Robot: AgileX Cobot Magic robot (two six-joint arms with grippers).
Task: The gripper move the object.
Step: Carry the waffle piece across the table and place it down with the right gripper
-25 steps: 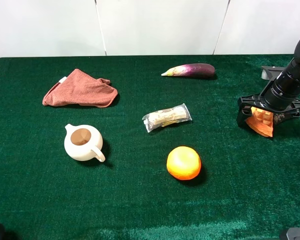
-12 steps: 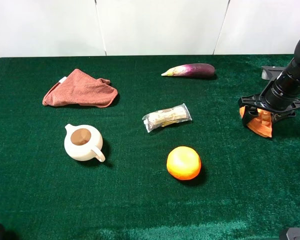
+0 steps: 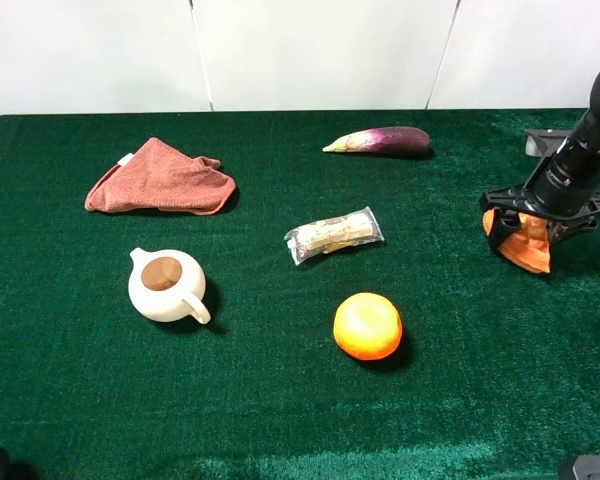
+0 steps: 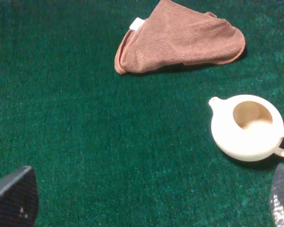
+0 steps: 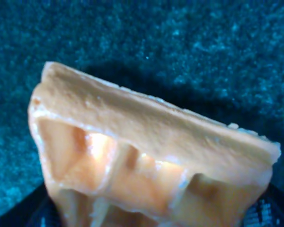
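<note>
The object (image 3: 529, 246), a small orange wedge with a grid-patterned face, is at the far right of the green table between the fingers of my right gripper (image 3: 523, 226). The jaws are shut on it. In the right wrist view the object (image 5: 146, 156) fills the frame, with dark fingertips (image 5: 19, 213) at its lower corners and its shadow on the cloth behind it. My left gripper (image 4: 146, 203) is open and empty over bare cloth near the front left; only its two fingertips (image 4: 12, 198) show.
A round orange fruit (image 3: 367, 325) lies front of centre. A wrapped snack packet (image 3: 333, 235) is mid-table and an eggplant (image 3: 380, 140) at the back. A white teapot (image 3: 165, 285) and a reddish cloth (image 3: 160, 178) are on the left.
My right gripper's fingers have closed in on the orange wedge, and gripper and wedge have shifted slightly to the right. The left arm has not moved.
</note>
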